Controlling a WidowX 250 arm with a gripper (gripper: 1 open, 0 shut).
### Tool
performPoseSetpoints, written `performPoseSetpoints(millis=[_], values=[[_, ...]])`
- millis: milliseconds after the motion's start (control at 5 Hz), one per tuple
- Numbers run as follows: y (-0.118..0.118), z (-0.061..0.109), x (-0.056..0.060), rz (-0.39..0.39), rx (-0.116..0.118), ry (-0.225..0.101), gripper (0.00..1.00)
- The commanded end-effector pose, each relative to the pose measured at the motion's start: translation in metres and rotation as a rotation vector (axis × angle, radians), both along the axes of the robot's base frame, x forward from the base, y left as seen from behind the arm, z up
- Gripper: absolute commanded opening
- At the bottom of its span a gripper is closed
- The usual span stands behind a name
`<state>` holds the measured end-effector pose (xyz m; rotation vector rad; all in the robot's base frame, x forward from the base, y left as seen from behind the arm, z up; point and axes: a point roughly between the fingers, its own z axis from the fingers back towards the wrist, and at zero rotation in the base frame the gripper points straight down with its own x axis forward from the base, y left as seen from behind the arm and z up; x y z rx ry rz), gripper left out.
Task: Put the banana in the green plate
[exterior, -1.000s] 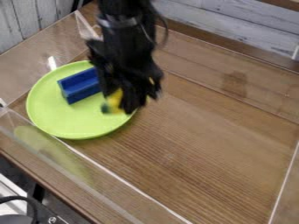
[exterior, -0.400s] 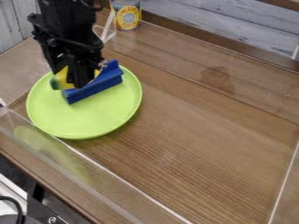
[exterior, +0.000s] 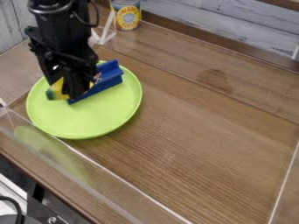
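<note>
A test bench, by the look of it — a wood-grain table (exterior: 198, 131) fenced by clear plastic walls (exterior: 70, 162), a black robot arm (exterior: 61, 35) standing over it, pale planks (exterior: 233, 26) at the far side.

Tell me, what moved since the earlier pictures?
The black robot gripper, shut on the small yellow toy banana, carried it from the right side of the round lime-green plate to its left side. The blue rectangular block stayed where it was. The plate and the wooden table stayed put.
</note>
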<state>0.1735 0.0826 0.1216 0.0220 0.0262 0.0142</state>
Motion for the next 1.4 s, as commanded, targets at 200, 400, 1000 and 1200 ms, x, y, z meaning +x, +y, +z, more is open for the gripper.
performPoseSetpoints(millis=[200, 400, 1000, 1200], values=[[0.009, -0.007, 0.004, 0.014, 0.015, 0.004, 1.00], [0.009, -0.010, 0.004, 0.016, 0.008, 0.001, 1.00], [0.010, -0.019, 0.005, 0.021, -0.013, -0.010, 1.00], [0.010, -0.021, 0.006, 0.021, -0.019, -0.014, 1.00]])
